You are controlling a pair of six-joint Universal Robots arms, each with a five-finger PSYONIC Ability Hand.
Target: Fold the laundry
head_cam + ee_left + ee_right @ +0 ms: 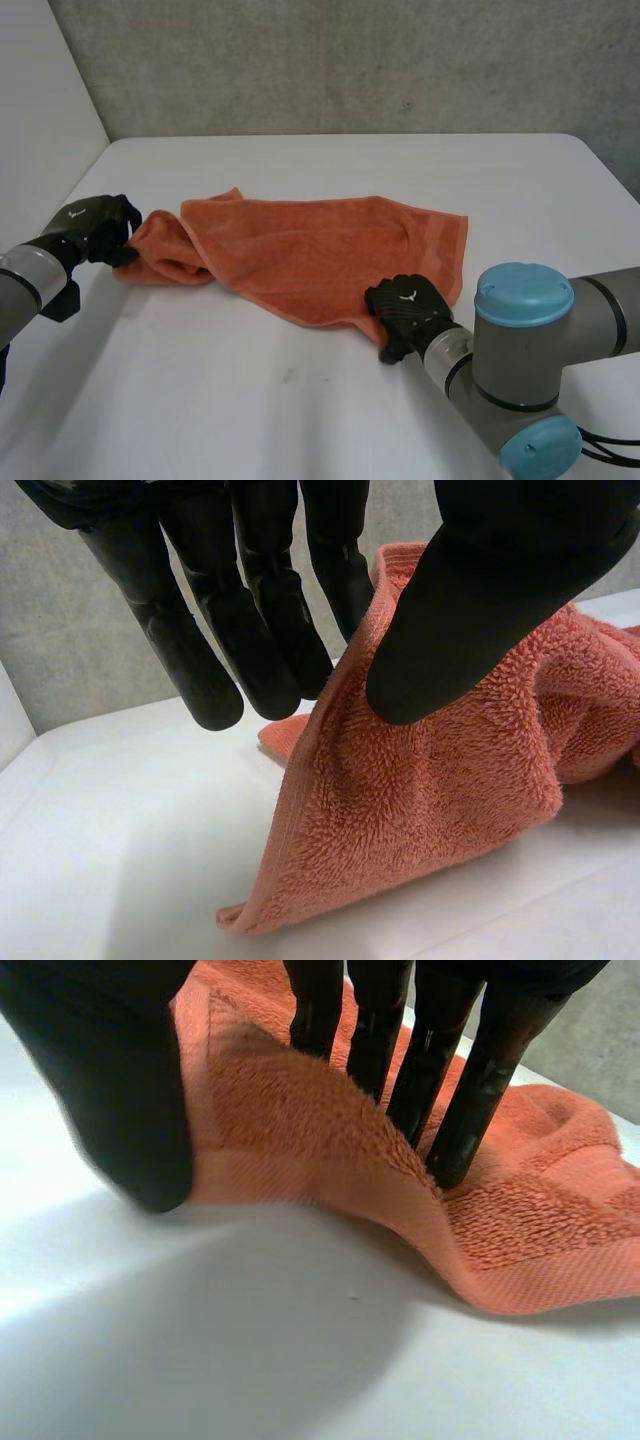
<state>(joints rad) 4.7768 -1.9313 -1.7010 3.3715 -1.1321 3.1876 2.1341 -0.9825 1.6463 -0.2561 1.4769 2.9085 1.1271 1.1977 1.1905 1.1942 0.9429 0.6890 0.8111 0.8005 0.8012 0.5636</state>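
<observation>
Orange terry towel (320, 255) lies rumpled on the table (300, 410) in the head view, left hand (100, 228) at its left end, right hand (408, 305) on its near edge; each wrist view, left then right, shows only a shallow thumb-and-finger pinch, which could slip once lifted.

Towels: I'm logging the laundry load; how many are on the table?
1. The orange towel lies on the table, left hand pinching one end, right hand pinching its near edge. None seems hidden.

Open table (300, 420) before towel (320, 255); wall (350, 60) behind.
</observation>
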